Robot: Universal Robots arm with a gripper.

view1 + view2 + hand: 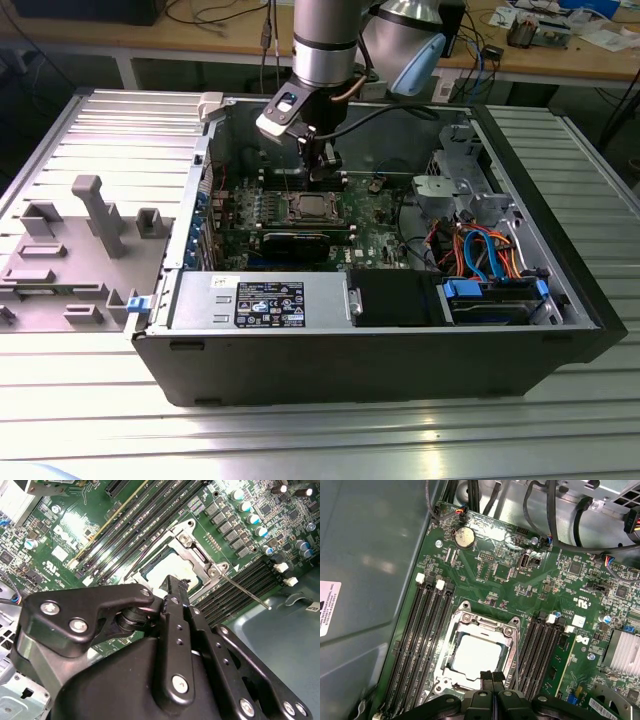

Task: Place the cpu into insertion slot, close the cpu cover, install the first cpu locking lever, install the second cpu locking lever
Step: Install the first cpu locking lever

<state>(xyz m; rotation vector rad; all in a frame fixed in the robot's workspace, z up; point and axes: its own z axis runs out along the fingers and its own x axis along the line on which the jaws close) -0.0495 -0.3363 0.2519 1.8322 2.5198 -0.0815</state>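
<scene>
— Looking into the open computer case (380, 365) on the ribbed metal table (300, 440): where is the cpu (472, 655)?

— Seated flat in the insertion slot (465, 615), near the middle of the green motherboard (495, 565). It is a small square chip with a plain, pale silver-grey top that catches the light, and it sits square to the socket's metal frame.

— And the cpu cover (510, 650)?

— It lies down over the chip. It is a thin, dull grey plate, and the chip's top shows through its large central window. Banks of black memory slots (425, 640) flank the socket on both sides.

— What is the thin rod in the second wrist view?

— A locking lever (245, 591). It is a slim steel rod that reaches out from a corner of the socket and slants across the memory slots toward the case floor.

— How does the gripper (492, 676) stand?

— Its two black fingertips are pressed together, and nothing is visible between them. They hang at the edge of the socket, over the rim of the cover. Whether they touch the metal cannot be told. In the exterior view the arm comes down into the case from above, and the gripper (320, 172) is just beside the socket.
</scene>
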